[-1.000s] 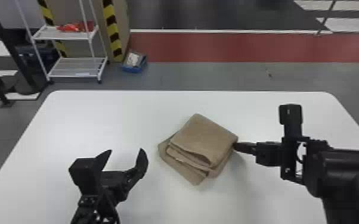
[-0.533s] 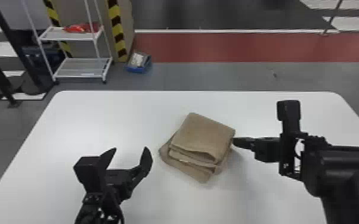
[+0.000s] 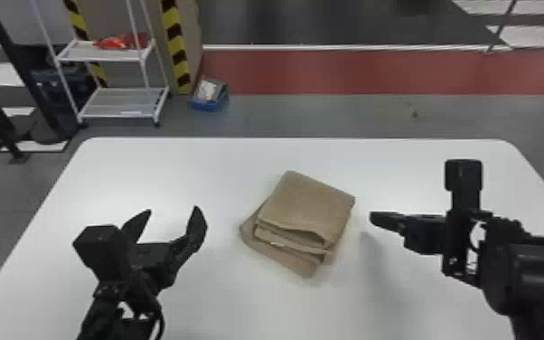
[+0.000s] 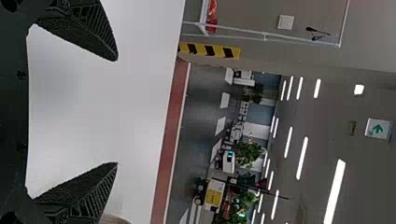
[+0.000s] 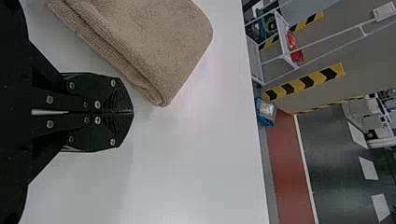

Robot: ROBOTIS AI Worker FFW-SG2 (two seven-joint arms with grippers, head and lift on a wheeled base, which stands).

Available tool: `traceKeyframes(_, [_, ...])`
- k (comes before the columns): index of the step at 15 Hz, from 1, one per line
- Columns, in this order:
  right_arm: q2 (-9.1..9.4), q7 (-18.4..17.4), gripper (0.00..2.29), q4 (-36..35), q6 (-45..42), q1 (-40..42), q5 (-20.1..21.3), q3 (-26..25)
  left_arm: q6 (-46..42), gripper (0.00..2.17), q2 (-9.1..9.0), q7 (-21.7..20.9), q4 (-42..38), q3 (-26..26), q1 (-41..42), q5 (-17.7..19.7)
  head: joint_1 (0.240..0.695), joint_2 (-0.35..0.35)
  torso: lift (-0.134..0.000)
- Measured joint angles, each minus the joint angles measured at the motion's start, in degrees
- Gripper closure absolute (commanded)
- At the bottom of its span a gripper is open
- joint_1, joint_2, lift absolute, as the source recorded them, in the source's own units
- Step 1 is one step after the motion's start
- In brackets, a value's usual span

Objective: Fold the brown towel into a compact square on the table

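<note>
In the head view the brown towel (image 3: 311, 208) lies folded in uneven layers near the middle of the white table (image 3: 194, 172), its lower layers sticking out at the left and front. Left of it, my left gripper (image 3: 169, 217) stands open with nothing between its fingers; the left wrist view has this gripper (image 4: 116, 112) spread wide too. My right gripper (image 3: 372, 218) is a short gap to the right of the towel. The right wrist view shows this gripper (image 5: 132, 112) shut and empty, beside the rounded corner of the towel (image 5: 159, 42).
Beyond the table's far edge stand a white rack (image 3: 122, 101) with red items on its shelf and a blue box (image 3: 209, 95) on the floor. Bare tabletop lies between the left gripper and the towel.
My right gripper has drawn back to the right, from touching the towel's right side to a gap from it. The left gripper has moved up and a little to the left, and the towel holds nearly the same place while the head view shifts slightly.
</note>
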Motion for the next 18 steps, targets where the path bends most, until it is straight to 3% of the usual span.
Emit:
traceKeyframes(6, [0.00, -1.6, 2.04, 10.3, -5.9, -7.3, 1.0, 2.7, 0.2, 0.08, 0.45, -0.8, 0.0, 0.0, -0.7, 1.2, 0.695, 0.029, -0.120])
traceKeyframes(11, [0.00, -1.6, 2.04, 14.4, -12.0, -9.3, 1.3, 6.4, 0.2, 0.08, 1.09, -0.9, 0.6, -0.2, -1.3, 2.0, 0.695, 0.061, -0.120])
traceKeyframes(14, [0.00, -2.9, 2.04, 12.4, -14.4, -7.3, 1.7, 6.5, 0.2, 0.08, 1.22, -0.9, 0.7, -0.2, -1.2, 2.4, 0.695, 0.062, -0.120])
traceKeyframes(18, [0.00, -3.3, 2.04, 2.5, -13.0, -0.4, 1.0, 2.6, 0.1, 0.08, 1.23, -0.9, 1.8, -0.6, -1.8, 2.4, 0.695, 0.023, -0.120])
